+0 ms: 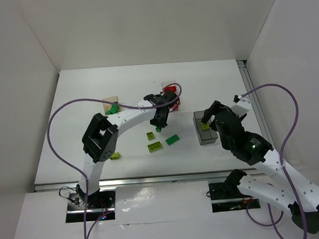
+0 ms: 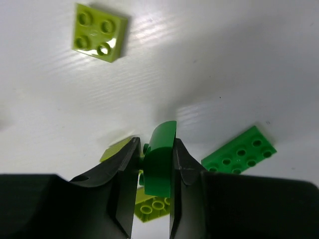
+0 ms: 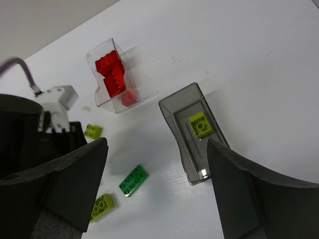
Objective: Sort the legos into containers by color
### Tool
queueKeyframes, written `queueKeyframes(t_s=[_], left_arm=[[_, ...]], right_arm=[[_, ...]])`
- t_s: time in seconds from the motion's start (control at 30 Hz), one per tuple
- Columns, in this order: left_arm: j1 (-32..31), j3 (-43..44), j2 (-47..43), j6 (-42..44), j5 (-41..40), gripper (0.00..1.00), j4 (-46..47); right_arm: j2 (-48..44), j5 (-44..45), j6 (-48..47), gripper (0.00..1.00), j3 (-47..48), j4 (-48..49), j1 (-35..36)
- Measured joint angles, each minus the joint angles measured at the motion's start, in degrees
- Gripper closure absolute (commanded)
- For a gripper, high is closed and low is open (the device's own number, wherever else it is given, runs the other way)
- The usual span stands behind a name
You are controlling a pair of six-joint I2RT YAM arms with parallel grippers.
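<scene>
One green lego (image 2: 160, 167) clamped inside left pincer (image 2: 155, 145).

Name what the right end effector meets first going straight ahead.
Probably the smoky-grey container, holding one lime brick, just ahead of the right end effector; depth is unclear, so the table could come first.

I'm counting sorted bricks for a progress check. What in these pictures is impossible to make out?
Top view: the left arm covers part of the clear box; its red bricks pile together in the right wrist view, so no count.
Top view: wood box contents too small beyond one green brick.
Left wrist view: the left gripper and its held brick hide most of a lime brick.
</scene>
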Motion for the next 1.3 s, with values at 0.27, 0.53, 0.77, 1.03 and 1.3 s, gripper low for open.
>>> queueKeyframes(t_s=[0.27,0.53,0.77,1.03,1.3], left_arm=[[12.81,-2.60,-14.99,-3.52,-0.11,0.74,-0.96],[32.44,-7.54,-22.10,-6.34,-0.87,0.72,-0.28],[33.53,-8.22,-16.06,-7.21,1.75,0.29,0.17],[34.36,-7.93,-13.09,-7.02,3.26,0.17,0.09],[35.43,-7.17,-20.28,-7.08,5.14,0.18,-0.17]], right_arm=[[11.26,-10.08,-7.10,0.13,0.33,4.48,0.00],[20.94,-21.05,-10.45,0.12,0.22,6.95,0.00],[21.55,-26.43,-12.98,0.12,0.22,8.79,0.02],[29.03,-37.22,-20.22,0.12,0.26,15.52,9.49],[46.56,-42.82,-29.66,0.10,8.11,25.35,19.98]])
